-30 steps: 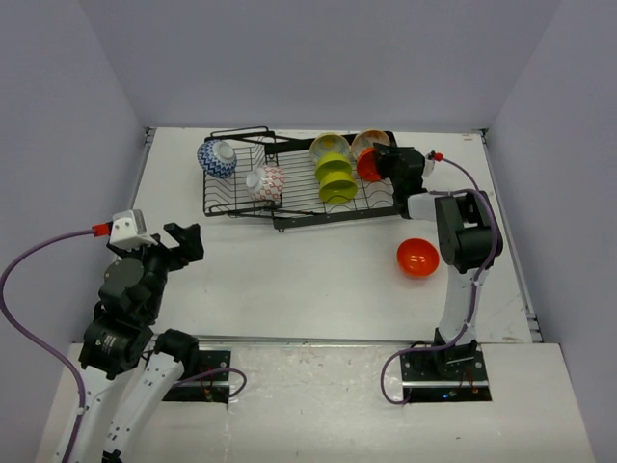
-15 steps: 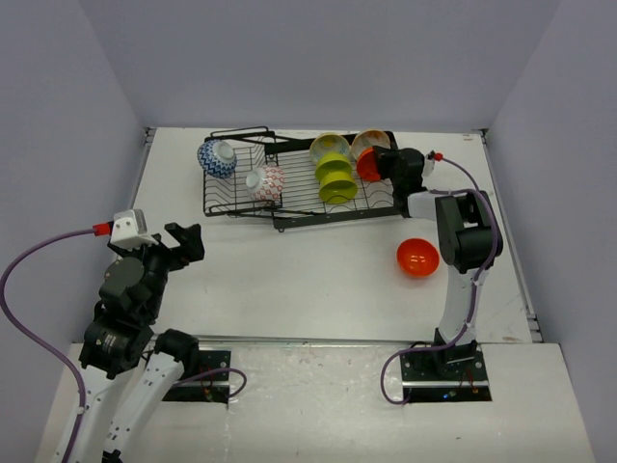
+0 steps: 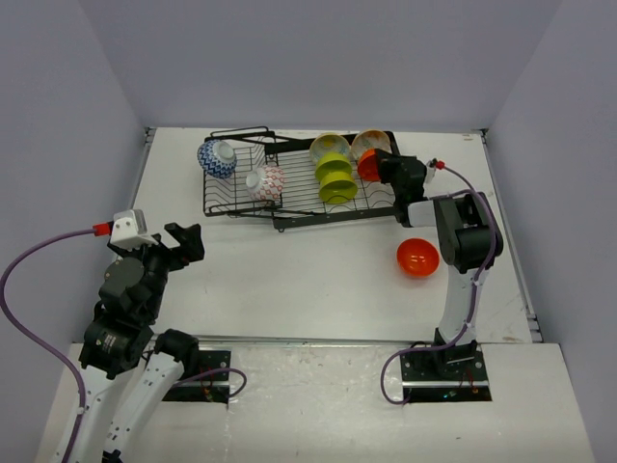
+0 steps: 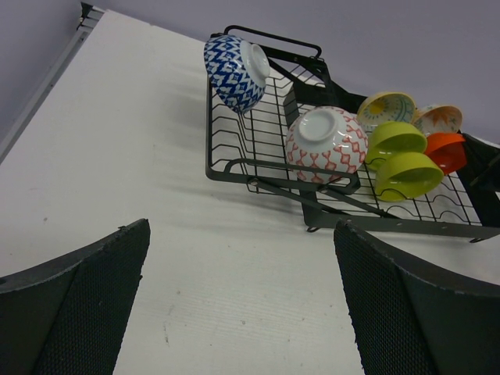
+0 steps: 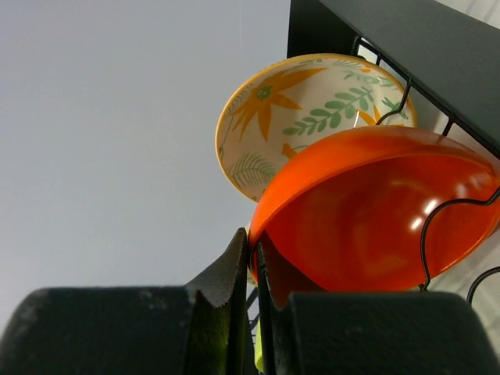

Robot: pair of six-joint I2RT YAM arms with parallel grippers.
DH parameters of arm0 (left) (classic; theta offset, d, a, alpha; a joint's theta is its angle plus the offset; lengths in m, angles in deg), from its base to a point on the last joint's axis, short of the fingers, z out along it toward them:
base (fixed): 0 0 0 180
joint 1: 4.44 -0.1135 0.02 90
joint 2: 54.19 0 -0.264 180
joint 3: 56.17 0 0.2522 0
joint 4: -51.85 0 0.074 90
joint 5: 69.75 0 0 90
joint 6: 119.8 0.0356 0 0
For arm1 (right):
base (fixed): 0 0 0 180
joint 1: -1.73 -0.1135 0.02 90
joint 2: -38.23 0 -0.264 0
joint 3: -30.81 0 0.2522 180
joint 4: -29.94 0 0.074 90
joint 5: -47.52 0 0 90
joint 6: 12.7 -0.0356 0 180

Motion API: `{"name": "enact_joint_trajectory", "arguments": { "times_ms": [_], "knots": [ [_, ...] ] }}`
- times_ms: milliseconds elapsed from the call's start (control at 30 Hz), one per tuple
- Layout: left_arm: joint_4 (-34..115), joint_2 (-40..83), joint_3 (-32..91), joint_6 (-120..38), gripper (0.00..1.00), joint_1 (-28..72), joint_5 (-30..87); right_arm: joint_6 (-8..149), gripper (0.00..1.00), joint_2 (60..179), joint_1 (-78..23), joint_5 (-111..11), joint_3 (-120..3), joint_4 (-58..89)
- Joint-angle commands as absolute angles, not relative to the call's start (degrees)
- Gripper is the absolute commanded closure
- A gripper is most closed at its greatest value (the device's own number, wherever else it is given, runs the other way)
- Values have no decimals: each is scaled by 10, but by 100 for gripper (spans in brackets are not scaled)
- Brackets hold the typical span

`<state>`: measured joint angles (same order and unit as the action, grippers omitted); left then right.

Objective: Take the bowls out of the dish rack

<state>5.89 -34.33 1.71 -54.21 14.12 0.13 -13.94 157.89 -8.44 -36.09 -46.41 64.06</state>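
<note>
Black mesh-faced fingers [image 4: 94,305] of the left hand [image 4: 242,234] stand spread wide with nothing between them, high over the white table [image 4: 117,156] at the near left. A loose bowl [image 3: 417,257], orange and upright, sits on the table on the near side of the right hand [image 3: 381,166], beside that arm and apart from the rack [image 3: 301,188]. The rack lies well ahead of the left hand and a little to its right. On it, closest to the left hand, a red-and-white bowl [image 4: 326,144] leans foot outward. A blue bowl [image 4: 234,72] is tilted on the rack's far left corner beyond it. Right of these, two green bowls [image 4: 408,173] stand on edge, one behind the other, toward the right hand. At the rack's right end the right hand is pressed together, pinching the rim of an orange bowl [image 5: 375,211] that stands on edge among the wires. Just past this hand's fingertips, directly behind the orange bowl, stands a cream bowl [image 5: 312,101] painted with an orange flower and green leaves. Another cream bowl with a yellow centre [image 4: 387,109] stands behind the green pair.
</note>
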Motion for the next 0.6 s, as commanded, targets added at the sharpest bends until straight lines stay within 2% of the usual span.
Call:
{"name": "enact_joint_trajectory", "arguments": {
  "times_ms": [0,133,300,567],
  "knots": [
    [83,-346,12,-527,0,145,7,-126,100,1571,-85,-354,-447,729],
    [82,-345,12,-527,0,145,7,-112,100,1587,-85,-361,-425,863],
    [82,-342,12,-527,0,145,6,-95,100,1611,-86,-381,-426,956],
    [82,-342,12,-527,0,145,7,-71,100,1602,-86,-405,-421,1010]
  ]
}}
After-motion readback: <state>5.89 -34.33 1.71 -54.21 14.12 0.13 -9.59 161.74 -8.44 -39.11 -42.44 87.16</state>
